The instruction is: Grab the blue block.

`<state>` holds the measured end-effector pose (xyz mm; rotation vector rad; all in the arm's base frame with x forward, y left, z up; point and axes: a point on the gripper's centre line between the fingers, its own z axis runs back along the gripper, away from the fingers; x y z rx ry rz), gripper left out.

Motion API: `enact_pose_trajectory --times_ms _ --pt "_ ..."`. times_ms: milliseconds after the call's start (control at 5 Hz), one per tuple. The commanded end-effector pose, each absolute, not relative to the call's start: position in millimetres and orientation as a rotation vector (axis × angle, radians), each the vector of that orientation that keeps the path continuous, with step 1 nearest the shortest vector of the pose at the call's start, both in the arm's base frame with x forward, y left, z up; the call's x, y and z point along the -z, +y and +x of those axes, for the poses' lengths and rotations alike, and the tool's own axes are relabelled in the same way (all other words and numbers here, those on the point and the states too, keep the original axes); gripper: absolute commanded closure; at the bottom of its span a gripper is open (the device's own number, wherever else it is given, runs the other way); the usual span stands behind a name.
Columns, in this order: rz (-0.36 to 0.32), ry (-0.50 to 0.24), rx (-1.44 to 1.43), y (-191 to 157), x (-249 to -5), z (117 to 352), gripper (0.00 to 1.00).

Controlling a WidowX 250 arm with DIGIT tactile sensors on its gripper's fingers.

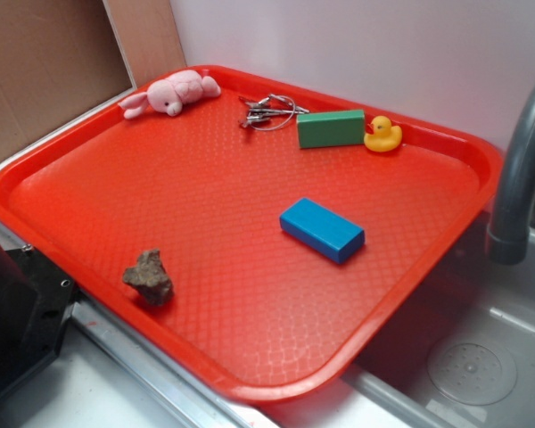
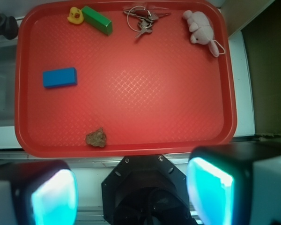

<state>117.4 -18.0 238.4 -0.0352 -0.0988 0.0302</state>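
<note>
The blue block [image 1: 322, 229] lies flat on the red tray [image 1: 89, 160], right of its middle. In the wrist view the blue block [image 2: 60, 77] sits at the left of the red tray [image 2: 131, 140]. My gripper [image 2: 131, 197] hangs high above the robot base, off the tray's near edge and far from the block. It is open, with a wide empty gap between its glowing cyan pads [image 2: 210, 190]. The exterior view shows none of the gripper.
A green block [image 1: 331, 128], a yellow rubber duck [image 1: 382, 135], a key ring [image 1: 269, 113] and a pink plush [image 1: 174, 93] lie along the tray's far edge. A brown rock [image 1: 149, 277] sits near the front left. A grey faucet [image 1: 520, 169] and sink stand at right.
</note>
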Motion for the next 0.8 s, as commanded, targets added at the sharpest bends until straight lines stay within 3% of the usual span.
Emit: enact_pose_trajectory --times_ms 0,200,400,600 --pt "-0.035 -0.099 -0.03 -18.0 -238.4 117.4 0.0" --pt "0.047 -0.019 0.142 -58.3 -196.2 154.3 0.0" --pt "0.047 -0.062 0.376 -85.3 -174.5 178.5 0.0" --pt "0.053 -0.153 0.624 -111.2 -146.6 202.7 0.0"
